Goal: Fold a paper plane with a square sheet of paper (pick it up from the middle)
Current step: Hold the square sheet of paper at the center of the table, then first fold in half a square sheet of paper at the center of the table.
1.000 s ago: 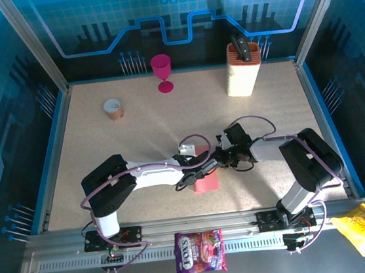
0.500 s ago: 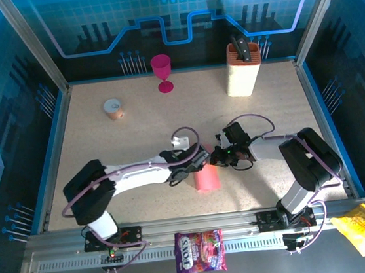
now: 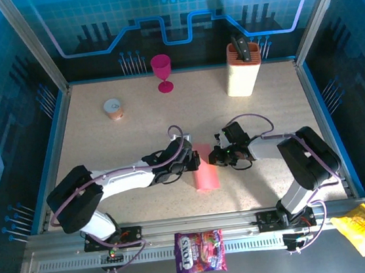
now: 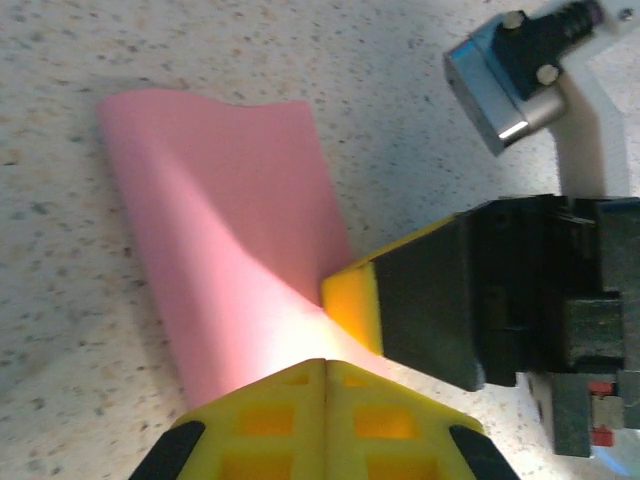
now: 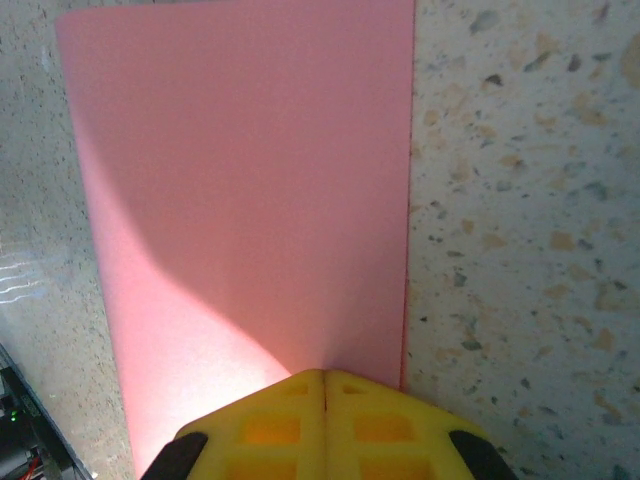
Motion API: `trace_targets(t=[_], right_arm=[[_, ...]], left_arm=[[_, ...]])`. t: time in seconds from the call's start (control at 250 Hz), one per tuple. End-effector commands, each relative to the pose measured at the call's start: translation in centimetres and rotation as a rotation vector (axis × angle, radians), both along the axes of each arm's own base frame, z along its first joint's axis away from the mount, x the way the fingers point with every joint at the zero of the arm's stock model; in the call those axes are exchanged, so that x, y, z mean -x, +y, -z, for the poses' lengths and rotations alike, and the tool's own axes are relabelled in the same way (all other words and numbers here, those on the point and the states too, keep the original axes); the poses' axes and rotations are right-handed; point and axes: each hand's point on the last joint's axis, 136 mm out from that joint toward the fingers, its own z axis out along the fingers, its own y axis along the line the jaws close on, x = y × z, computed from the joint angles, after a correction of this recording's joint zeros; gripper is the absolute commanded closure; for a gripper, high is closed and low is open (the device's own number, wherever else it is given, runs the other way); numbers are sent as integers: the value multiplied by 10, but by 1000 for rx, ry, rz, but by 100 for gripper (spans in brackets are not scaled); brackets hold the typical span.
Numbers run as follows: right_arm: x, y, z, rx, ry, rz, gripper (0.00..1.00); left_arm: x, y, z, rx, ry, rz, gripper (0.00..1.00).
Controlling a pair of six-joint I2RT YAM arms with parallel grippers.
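- Pink paper (image 3: 206, 175), looks folded in half already, sits mid-tabletop (image 3: 104, 145) between the arms.
- the left tool (image 4: 325, 368) is shut on nothing, raised by the paper's left side, which bows up off the surface. I'd guess that's to start the next fold.
- the right tool (image 5: 322, 378) is at the paper's right edge, probably to steady the crease.

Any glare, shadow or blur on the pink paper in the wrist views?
Left wrist: the salmon-pink square paper sheet washes out to near-white beside the yellow-tipped left gripper. Right wrist: the same bright patch sits by the right gripper, with the paper darker toward the far edge.
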Motion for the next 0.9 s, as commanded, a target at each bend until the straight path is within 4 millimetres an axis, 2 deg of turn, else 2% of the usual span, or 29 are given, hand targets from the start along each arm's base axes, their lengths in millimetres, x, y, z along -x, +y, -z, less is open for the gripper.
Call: trace_targets(t=[0.0,0.216,0.447,0.619,0.723,0.895], right_arm=[[17,-17,32,121,76,10,100],[18,-17,34,124,80,12,100],[19,-18,37,124,87,15,100],[22,-19,39,127,94,15,100],[22,-20,40,130,97,17,100],[22,-20,40,133,96,16,100]], left_arm=[[5,-12,7,30,5,67,97],[4,-8,25,-10,21,58,97],[8,12,60,-98,48,14,98],[11,22,76,-128,60,-6,99],[10,20,71,-119,54,-5,99],[-2,6,29,-50,-14,29,98]])
